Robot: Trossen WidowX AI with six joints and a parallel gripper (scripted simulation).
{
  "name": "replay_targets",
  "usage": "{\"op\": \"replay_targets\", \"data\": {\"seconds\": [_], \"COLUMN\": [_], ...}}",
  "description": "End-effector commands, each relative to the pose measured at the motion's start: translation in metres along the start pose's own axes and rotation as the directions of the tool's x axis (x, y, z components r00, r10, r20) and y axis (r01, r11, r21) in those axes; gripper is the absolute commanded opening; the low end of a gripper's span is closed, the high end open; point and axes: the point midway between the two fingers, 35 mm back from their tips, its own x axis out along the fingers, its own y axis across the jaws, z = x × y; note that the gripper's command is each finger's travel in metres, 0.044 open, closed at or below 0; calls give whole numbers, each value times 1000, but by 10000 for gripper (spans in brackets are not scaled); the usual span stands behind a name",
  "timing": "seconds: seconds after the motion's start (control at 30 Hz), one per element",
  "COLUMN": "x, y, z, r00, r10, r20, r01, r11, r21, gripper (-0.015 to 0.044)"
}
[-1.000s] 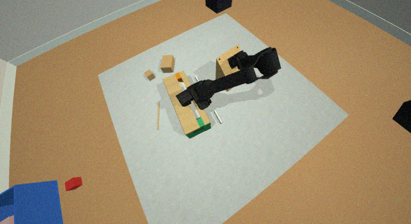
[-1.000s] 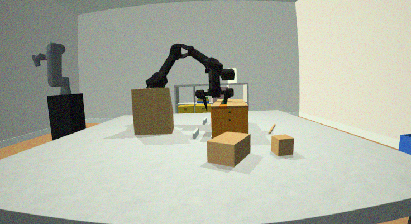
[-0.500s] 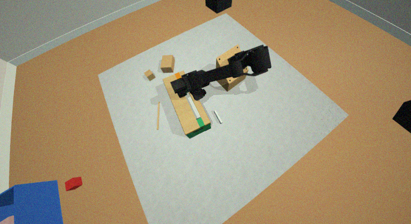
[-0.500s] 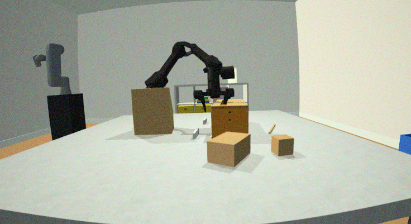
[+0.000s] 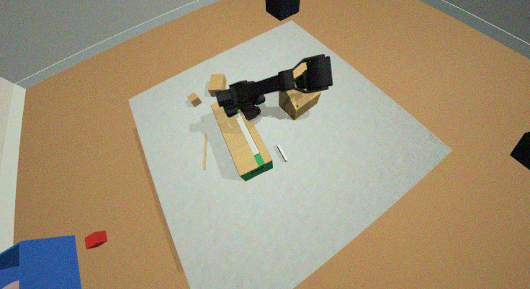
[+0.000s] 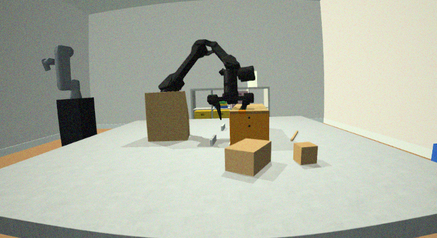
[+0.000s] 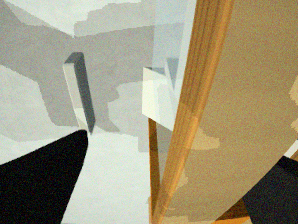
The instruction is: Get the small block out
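I have the jaws spread wide with nothing between them, straddling the top front edge of the long tan wood-grained box [image 5: 237, 138] at the end away from its green-painted end [image 5: 259, 169]. In the exterior view, one dark, tapered finger [image 6: 218, 113] hangs beside the box's front and the other sits over its flat top. A narrow white strip [image 5: 247, 133] runs along the top by the front edge. I cannot make out the small block: the arm covers that end from above, and the wrist view shows only the box's sharp tan edge, a pale patch behind it and an orange sliver low down. On the front side a short white bar [image 5: 281, 153] lies just beside the box. Behind it a thin wooden stick [image 5: 204, 151] lies at an angle to it. Two plain tan cubes [image 5: 217, 83] [image 5: 194, 99] sit near the covered end. The matte grey counter [image 5: 333, 194] stretches broadly beyond the green end, its edges well away from the box.
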Motion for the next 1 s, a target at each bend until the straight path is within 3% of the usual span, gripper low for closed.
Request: {"op": "replay_targets", "data": {"seconds": [0.0, 0.17, 0.4, 0.57, 0.63, 0.7, 0.8, 0.97], "x": [5, 3, -54, -50, -55, -58, -57, -56], "y": [2, 1, -1, -2, -1, 1, 4, 9], "z": [-7, -8, -25, -26, -37, -47, -50, -54], "r00": [1000, 1000, 1000, 1000, 999, 997, 997, 994], "r10": [8, 8, 3, -3, -34, -64, -77, -101], "r20": [-1, -1, -2, 0, -26, -34, -10, 32], "r01": [-8, -8, -3, 3, 35, 68, 73, 36], "r11": [1000, 1000, 1000, 1000, 999, 984, 902, 600], "r21": [-4, -4, -1, 9, 12, 162, 425, 799], "gripper": [400, 400, 400, 400, 348, 295, 285, 285]}}
